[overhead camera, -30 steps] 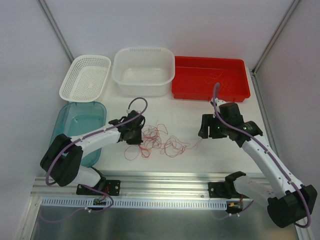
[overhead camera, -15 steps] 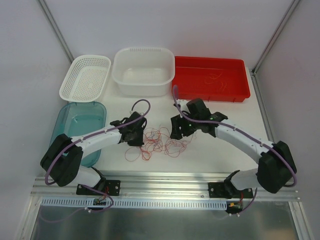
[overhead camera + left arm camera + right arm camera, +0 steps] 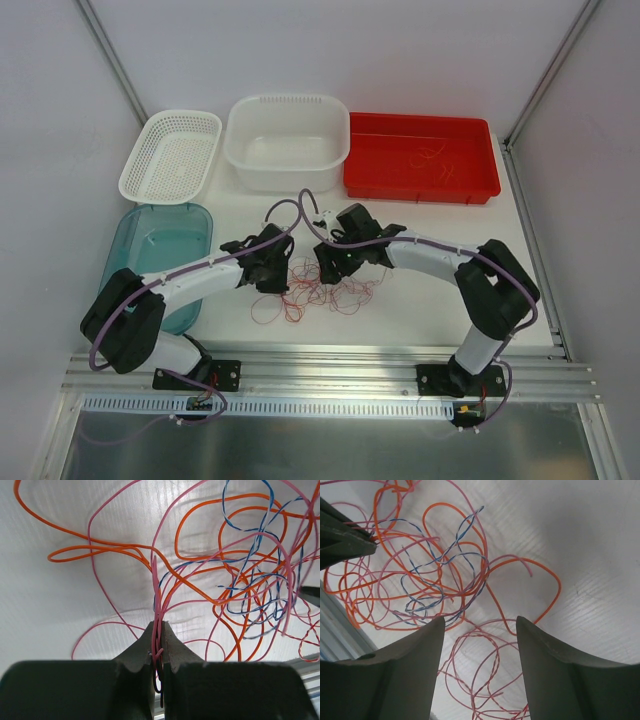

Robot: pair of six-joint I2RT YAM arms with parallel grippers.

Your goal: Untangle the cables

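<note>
Several cables [image 3: 322, 290] are lying in a loose tangle on the table [image 3: 420, 310] between the two arms. The left gripper [image 3: 159, 630] is pinching a thin bundle of pink and orange strands. The right gripper [image 3: 480, 625] is hanging over the heap, jaws apart, holding nothing. Pulling now is risking tightening the crossed loops or dragging the whole knot along. The left jaws are trapping perhaps three or four strands, and loops are running off both wrist views.

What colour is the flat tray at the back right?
The tray is red, clearest in the top view.
</note>
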